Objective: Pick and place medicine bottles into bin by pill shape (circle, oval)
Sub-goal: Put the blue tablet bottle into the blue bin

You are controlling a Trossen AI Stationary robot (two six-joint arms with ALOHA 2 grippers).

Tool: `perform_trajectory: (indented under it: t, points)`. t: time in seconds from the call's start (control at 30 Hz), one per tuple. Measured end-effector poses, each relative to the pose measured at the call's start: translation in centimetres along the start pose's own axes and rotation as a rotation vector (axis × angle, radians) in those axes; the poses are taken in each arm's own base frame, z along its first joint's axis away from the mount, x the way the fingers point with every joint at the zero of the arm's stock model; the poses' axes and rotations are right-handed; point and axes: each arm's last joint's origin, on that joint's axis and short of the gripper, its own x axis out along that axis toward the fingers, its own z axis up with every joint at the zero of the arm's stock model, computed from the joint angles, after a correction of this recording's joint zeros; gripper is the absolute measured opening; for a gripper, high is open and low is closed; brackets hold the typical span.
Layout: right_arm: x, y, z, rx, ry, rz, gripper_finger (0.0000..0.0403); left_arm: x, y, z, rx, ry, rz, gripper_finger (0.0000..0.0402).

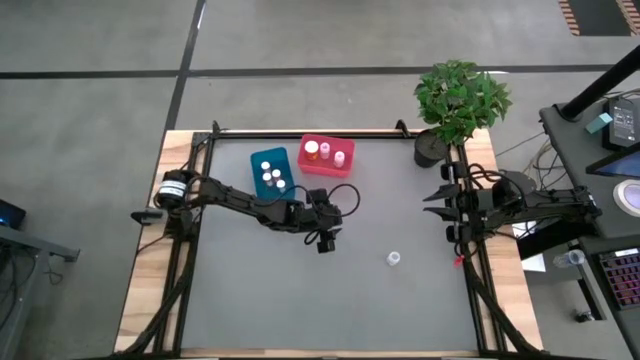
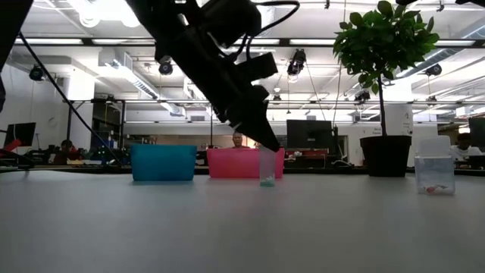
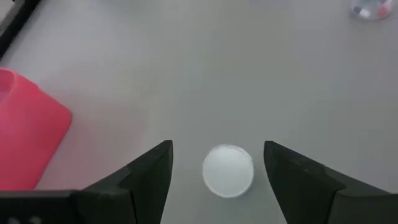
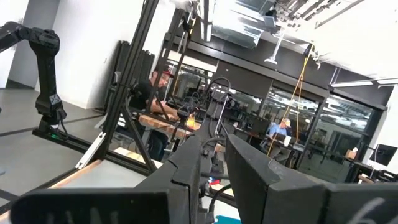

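Two arms work over one grey counter (image 1: pixel 300 300), which carries every item listed below.

1. Left arm. It reaches from the counter's left edge toward the centre. The left gripper (image 1: pixel 325 238) points down just in front of the two bins. Its fingers (image 3: pixel 149 180) stand wide apart and hold nothing. In the left wrist view a white-capped bottle (image 3: pixel 228 170) stands upright between them, with clear gaps on both sides. In the low view this same bottle (image 2: pixel 267 168) rests on the counter directly under the fingertips.

2. Right arm. It waits at the counter's right edge. The right gripper (image 1: pixel 437 206) points inward; its fingers (image 4: pixel 186 162) are nearly together, with only a narrow slit between them, and nothing is held.

3. Potted plant (image 1: pixel 458 100). It stands at the far right corner.

4. Blue bin (image 1: pixel 271 172). It sits at the far centre-left and contains white-capped bottles.

5. Pink bin (image 1: pixel 327 156). It sits just beside the blue bin, on its right, and contains bottles, one of them orange (image 1: pixel 312 152).

6. Loose bottle (image 1: pixel 394 259). It stands alone on the open counter, right of the left gripper, well apart from both bins.
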Motion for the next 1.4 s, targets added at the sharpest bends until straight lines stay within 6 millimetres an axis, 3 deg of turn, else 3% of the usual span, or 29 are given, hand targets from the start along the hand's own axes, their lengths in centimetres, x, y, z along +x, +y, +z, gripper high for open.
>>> perform_trajectory:
  t: [0.27, 0.9, 1.2, 1.4]
  points:
    - [0.0, 0.0, 0.0, -0.001, 0.001, 0.000, 0.0066, 0.3, -0.1, -0.4, 0.005, 0.015, 0.000, 0.0226]
    - [0.0, 0.0, 0.0, -0.008, 0.002, 0.000, 0.0066, 0.2, -0.1, -0.3, 0.006, 0.012, 0.000, 0.0097]
    - [0.0, 0.0, -0.1, -0.008, 0.006, 0.001, 0.0066, -0.4, 0.1, 0.2, 0.001, -0.008, -0.001, 0.0095]
    - [0.0, 0.0, -0.1, -0.008, 0.006, 0.000, 0.0066, -2.2, 0.7, 1.3, -0.012, -0.048, -0.001, 0.0096]
